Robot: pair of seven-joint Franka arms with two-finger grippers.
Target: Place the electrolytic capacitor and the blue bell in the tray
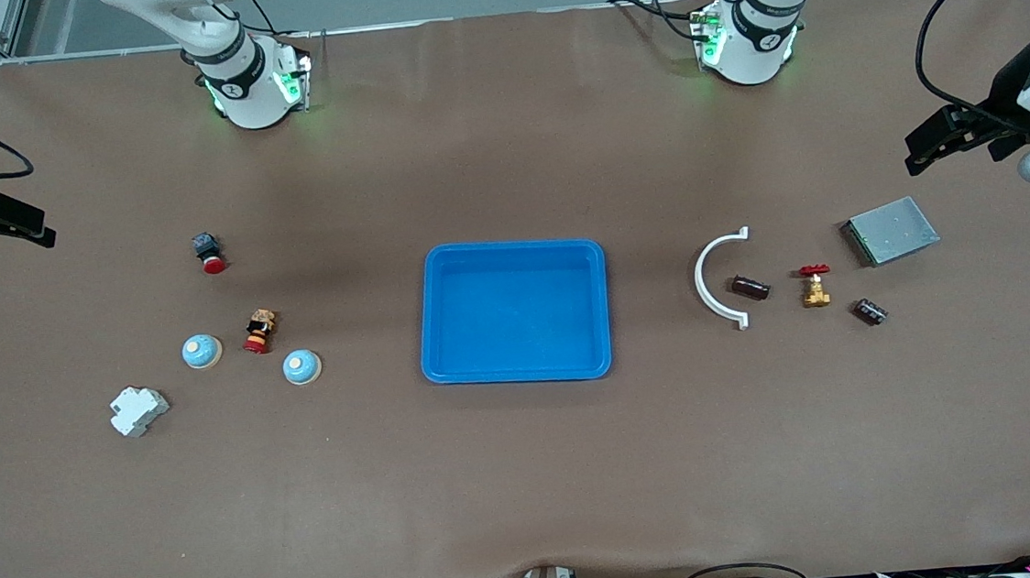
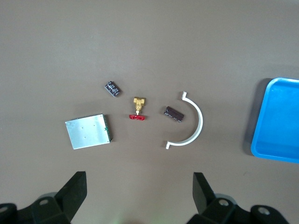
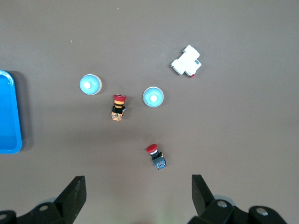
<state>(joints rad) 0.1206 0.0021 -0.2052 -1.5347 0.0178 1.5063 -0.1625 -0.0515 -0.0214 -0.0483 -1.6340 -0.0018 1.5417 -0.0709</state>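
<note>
Blue, domed and probably slippery, the bell we judge best pinched low across its base, both grippers standing apart, empty.

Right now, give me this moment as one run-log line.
tray: holds nothing | blue bells: on table, right arm's end | capacitors: on table, left arm's end | left end effector: open, waiting | right end effector: open, waiting
</note>
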